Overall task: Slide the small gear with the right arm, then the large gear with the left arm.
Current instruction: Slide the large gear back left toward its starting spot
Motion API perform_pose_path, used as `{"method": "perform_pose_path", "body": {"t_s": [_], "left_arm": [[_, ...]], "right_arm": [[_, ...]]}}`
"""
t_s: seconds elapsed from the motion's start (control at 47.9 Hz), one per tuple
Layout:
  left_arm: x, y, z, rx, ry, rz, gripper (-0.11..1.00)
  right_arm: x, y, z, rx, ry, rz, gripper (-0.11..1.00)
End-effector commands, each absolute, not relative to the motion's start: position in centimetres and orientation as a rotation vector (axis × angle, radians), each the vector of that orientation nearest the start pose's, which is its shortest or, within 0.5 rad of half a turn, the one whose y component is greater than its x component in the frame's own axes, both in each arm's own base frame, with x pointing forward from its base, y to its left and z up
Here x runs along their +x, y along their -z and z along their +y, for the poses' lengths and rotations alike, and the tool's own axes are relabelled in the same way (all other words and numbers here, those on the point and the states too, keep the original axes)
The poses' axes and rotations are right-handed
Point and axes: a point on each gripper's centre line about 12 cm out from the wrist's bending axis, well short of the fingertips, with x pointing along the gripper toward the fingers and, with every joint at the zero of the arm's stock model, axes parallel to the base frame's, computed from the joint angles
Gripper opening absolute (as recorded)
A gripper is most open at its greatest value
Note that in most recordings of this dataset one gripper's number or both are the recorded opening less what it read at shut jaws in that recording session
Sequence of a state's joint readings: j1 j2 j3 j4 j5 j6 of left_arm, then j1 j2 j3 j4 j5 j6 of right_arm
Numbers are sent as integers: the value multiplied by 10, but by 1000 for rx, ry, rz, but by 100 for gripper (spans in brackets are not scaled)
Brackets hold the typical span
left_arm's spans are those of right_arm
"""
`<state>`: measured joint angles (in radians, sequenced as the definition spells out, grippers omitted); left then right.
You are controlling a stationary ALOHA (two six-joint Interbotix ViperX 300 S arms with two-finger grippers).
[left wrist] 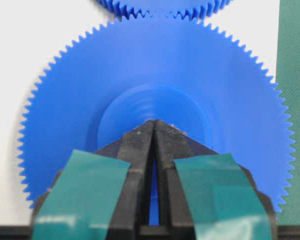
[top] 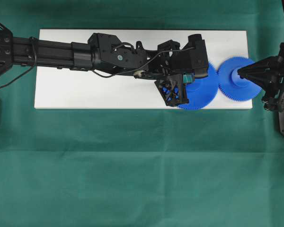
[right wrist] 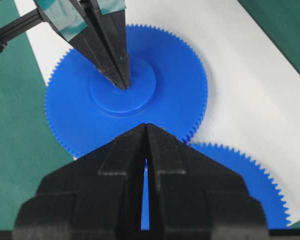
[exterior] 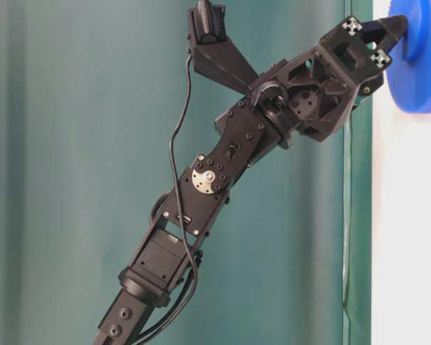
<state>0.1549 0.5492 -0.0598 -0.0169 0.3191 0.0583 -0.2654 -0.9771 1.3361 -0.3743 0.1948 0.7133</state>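
Both gears lie on the white board (top: 85, 90), teeth meshing. The left gripper (left wrist: 154, 125), jaws closed and holding nothing, presses its tips into the large gear (left wrist: 155, 75) hub. The right gripper (right wrist: 146, 127), likewise closed and empty, rests on the small gear (top: 239, 78). Advice: maintain steady downward pressure while sliding.

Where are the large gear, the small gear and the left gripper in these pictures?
large gear (left wrist: 155, 70): left wrist view, on its flat face above the hub.
small gear (top: 246, 87): overhead view, on its flat face below the hub.
left gripper (right wrist: 121, 80): right wrist view, at the closed fingertips on the large gear's hub.
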Motion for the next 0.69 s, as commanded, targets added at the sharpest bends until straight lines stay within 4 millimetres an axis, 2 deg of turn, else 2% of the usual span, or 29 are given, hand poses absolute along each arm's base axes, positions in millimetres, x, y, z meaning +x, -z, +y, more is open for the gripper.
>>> {"method": "perform_pose_path", "body": {"t_s": [0.0,0.397,0.543,0.669], "left_arm": [[549,-138,84,-18,-122,785,0],[545,-138,86,-24,-127,805,0],[528,-139,92,-37,-141,846,0],[504,-133,92,-49,-148,891,0]], "right_arm": [[161,-183,-52,384,410,461,50],[161,-182,-52,384,411,464,50],[161,-182,-52,382,411,464,50],[161,-182,-52,384,411,464,50]]}}
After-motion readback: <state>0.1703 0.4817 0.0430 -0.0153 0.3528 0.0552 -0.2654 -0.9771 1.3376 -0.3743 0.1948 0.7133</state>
